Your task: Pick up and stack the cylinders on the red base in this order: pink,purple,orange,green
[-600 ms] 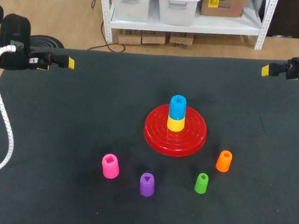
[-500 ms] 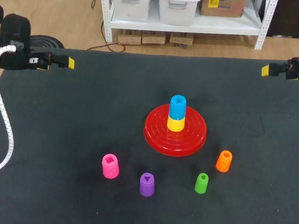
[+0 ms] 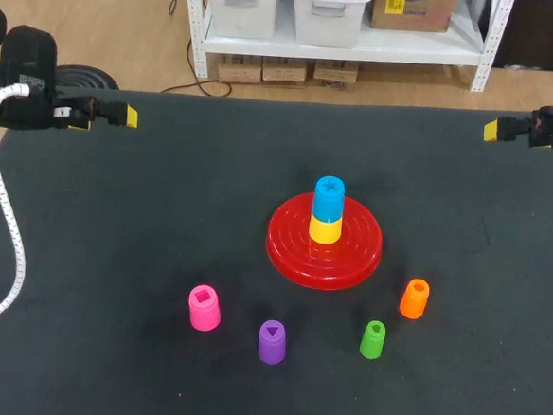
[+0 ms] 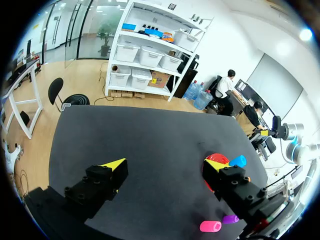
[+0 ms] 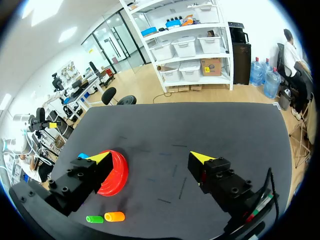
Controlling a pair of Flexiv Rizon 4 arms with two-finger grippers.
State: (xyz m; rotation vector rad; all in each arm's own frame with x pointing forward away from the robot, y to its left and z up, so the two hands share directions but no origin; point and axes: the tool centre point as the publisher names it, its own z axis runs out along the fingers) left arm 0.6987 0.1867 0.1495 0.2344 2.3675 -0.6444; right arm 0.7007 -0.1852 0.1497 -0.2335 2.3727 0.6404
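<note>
Head view alone showed all four loose cylinders around red base (image 3: 354, 256): pink (image 3: 204, 308) at 8 o'clock, purple (image 3: 271, 342) 7, green (image 3: 373, 339) 5, orange (image 3: 414, 298) 4. Wrist views: left gripper (image 4: 165, 164), right gripper (image 5: 150, 157) both spread wide.

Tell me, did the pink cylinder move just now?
No. The pink cylinder sits at the same spot beside the purple cylinder, apart from the red base.
</note>
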